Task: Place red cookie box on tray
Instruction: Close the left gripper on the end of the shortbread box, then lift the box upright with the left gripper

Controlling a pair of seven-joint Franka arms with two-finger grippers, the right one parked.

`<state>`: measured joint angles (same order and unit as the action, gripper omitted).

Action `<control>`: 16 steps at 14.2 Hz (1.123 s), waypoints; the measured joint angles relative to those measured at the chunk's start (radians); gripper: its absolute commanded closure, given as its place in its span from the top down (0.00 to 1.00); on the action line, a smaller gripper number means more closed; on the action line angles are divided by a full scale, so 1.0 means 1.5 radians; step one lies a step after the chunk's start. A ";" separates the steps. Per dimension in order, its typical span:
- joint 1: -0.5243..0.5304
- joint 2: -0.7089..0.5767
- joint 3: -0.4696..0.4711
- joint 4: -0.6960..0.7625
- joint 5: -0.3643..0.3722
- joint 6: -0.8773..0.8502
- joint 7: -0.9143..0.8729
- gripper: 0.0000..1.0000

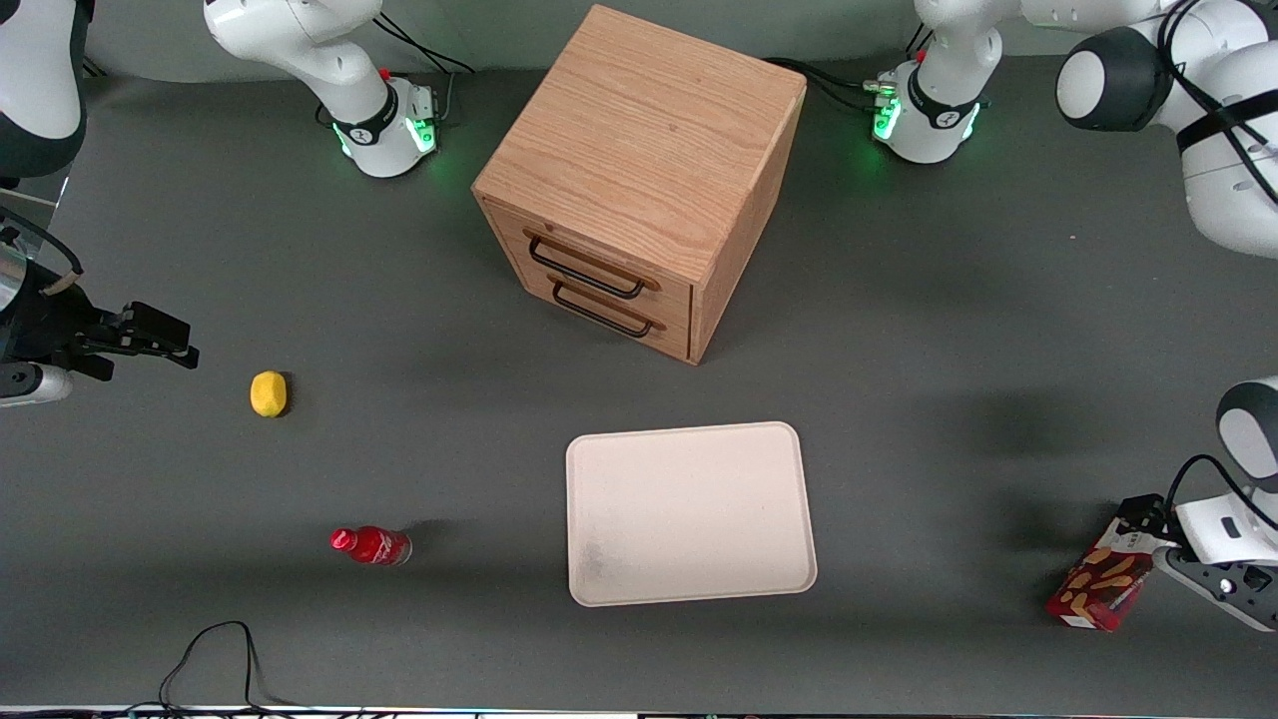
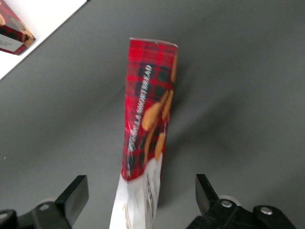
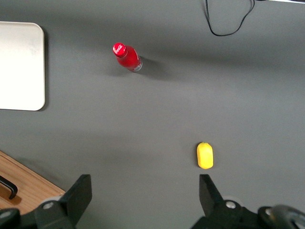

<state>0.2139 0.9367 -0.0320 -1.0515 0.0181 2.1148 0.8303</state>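
The red cookie box is near the table's front edge at the working arm's end, tilted with its white end up. My left gripper is at that white end. In the left wrist view the box runs lengthwise away from the gripper, and its white end lies between the two fingers. The gripper is open, and each finger has a wide gap to the box. The pale cream tray lies flat near the middle of the table, well away from the box toward the parked arm's end.
A wooden two-drawer cabinet stands farther from the camera than the tray. A yellow lemon and a small red bottle lie toward the parked arm's end. A black cable loops at the front edge.
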 measured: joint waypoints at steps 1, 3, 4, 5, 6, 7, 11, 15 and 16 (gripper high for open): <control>-0.001 0.010 -0.001 0.000 -0.001 0.017 -0.005 1.00; -0.003 0.026 -0.003 0.000 -0.002 0.036 -0.011 1.00; -0.003 0.030 -0.003 -0.001 -0.002 0.038 -0.012 1.00; -0.003 0.033 -0.003 -0.001 -0.002 0.038 -0.013 0.97; -0.003 0.034 -0.003 -0.001 -0.002 0.038 -0.014 0.81; -0.003 0.034 -0.003 0.000 -0.002 0.038 -0.019 0.55; -0.004 0.035 -0.003 -0.001 -0.002 0.038 -0.058 0.00; -0.005 0.035 -0.003 -0.002 -0.002 0.038 -0.076 0.00; -0.005 0.035 -0.003 -0.002 -0.002 0.037 -0.077 0.00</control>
<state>0.2068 0.9891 -0.0370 -1.0542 0.0150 2.1709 0.7142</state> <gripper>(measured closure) 0.885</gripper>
